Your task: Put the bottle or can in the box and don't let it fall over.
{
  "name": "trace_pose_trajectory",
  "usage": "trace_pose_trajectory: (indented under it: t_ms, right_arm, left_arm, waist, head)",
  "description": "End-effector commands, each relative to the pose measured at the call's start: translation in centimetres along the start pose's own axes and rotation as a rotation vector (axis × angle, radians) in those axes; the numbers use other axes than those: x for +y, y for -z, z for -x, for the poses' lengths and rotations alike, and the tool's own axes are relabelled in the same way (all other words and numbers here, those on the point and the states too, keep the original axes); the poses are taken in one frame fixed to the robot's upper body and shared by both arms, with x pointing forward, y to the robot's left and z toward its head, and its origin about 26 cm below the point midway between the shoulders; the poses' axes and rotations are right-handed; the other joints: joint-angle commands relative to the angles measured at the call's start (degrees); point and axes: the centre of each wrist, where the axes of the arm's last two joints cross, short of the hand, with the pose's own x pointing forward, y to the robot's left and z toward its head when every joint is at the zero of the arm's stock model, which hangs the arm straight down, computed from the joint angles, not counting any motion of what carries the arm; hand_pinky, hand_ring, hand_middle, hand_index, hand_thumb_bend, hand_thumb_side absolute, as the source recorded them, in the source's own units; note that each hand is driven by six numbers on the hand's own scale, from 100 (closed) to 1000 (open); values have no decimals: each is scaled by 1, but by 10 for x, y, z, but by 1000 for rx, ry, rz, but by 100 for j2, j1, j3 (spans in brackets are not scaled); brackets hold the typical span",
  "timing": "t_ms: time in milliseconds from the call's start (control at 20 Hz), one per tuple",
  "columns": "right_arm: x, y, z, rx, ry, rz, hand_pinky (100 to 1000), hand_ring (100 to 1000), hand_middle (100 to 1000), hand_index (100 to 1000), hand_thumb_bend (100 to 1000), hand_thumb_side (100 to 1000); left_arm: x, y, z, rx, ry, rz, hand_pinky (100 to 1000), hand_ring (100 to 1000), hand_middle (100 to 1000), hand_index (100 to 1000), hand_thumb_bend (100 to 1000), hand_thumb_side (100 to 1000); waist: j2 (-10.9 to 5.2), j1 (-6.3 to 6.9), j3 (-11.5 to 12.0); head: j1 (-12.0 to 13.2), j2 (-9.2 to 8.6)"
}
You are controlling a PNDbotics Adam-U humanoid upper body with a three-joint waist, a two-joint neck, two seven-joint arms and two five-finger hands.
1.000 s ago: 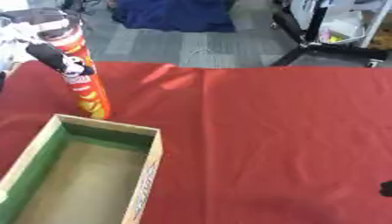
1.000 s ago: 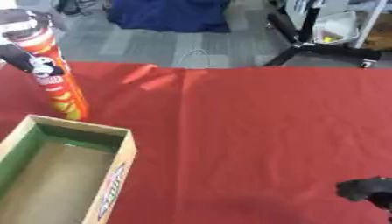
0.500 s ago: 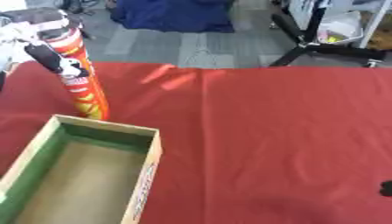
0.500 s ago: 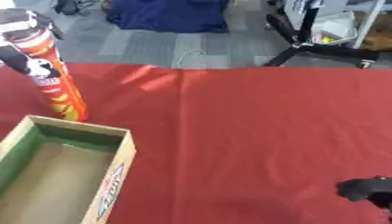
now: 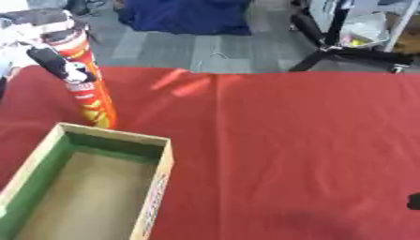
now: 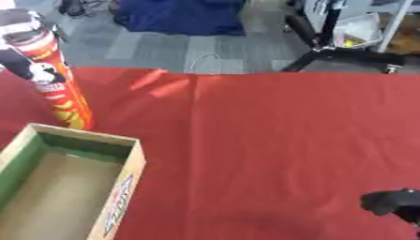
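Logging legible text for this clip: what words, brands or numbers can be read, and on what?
Tall red and yellow cylindrical can: printed graphics, no word readable.
Open cardboard box with green inner walls: red and green lettering along its outer side, too blurred to read.
Nothing else carries text.

Your table (image 5: 311,140) is covered in a red cloth with a few creases. On it, at your near left, sits an open cardboard box (image 5: 156,183) with a green inside, and a tall red can (image 5: 90,93) stands upright just behind it.
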Motion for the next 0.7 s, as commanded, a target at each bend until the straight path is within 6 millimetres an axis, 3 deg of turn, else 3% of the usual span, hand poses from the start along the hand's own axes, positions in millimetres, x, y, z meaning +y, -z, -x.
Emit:
trace_pose_trajectory:
  t_ms: [50,300,550,700]
  right_arm:
    - [-4,3,-7,-23,-25,-4,777,796,634,803,100,470]
    - [-3,3,-7,-22,-22,6,776,795,630,801,100,470]
    - [-4,2,-7,-19,-22,16,776,795,630,801,100,470]
    - [-4,2,-7,-17,-22,18,776,795,630,801,100,470]
  left_arm:
    - [-39,12,2,13,-54,97,100,365,526,501,367,100]
    - [-44,13,0,15,-62,89,100,329,463,460,255,100]
    - [-49,15,-3,0,-38,68,100,303,414,358,326,100]
    - [-51,16,-4,-7,-21,72,100,275,340,255,401,100]
  waist:
    - [1,-75,-19]
    - [14,-75,-27]
    - [19,-77,-39]
    - [10,-77,-45]
  head:
    - [2,-50]
    - [0,-41]
    - [-5,-37]
    - [4,-28]
